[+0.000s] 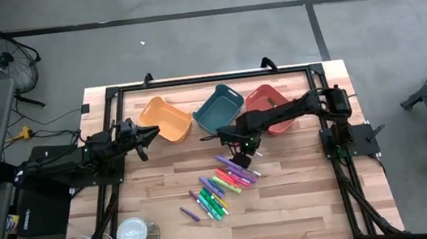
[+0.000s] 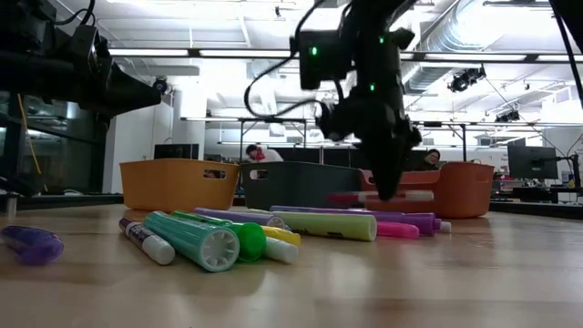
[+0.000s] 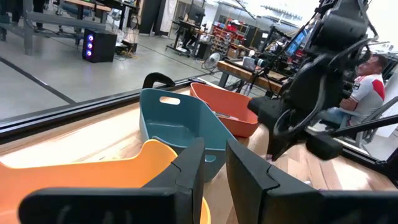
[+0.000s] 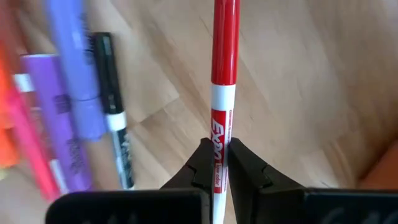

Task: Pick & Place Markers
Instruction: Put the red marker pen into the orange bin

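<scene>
Red marker [image 4: 222, 93]: pinched around its middle by right tool [image 4: 216, 163], above bench [image 1: 306, 206]; may pivot, slip. Left tool [image 3: 214, 171] empty, barely parted.

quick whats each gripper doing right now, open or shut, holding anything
Left gripper: jaws a narrow gap apart, holding nothing, waiting by the orange bin.
Right gripper: jaws shut on a red marker, above the marker pile.

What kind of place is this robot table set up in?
Probably a robotics lab or open industrial workshop: exposed silver ceiling ducting under strip lights, rows of workbenches with computer monitors, and a bare grey concrete floor around the wooden table.
</scene>
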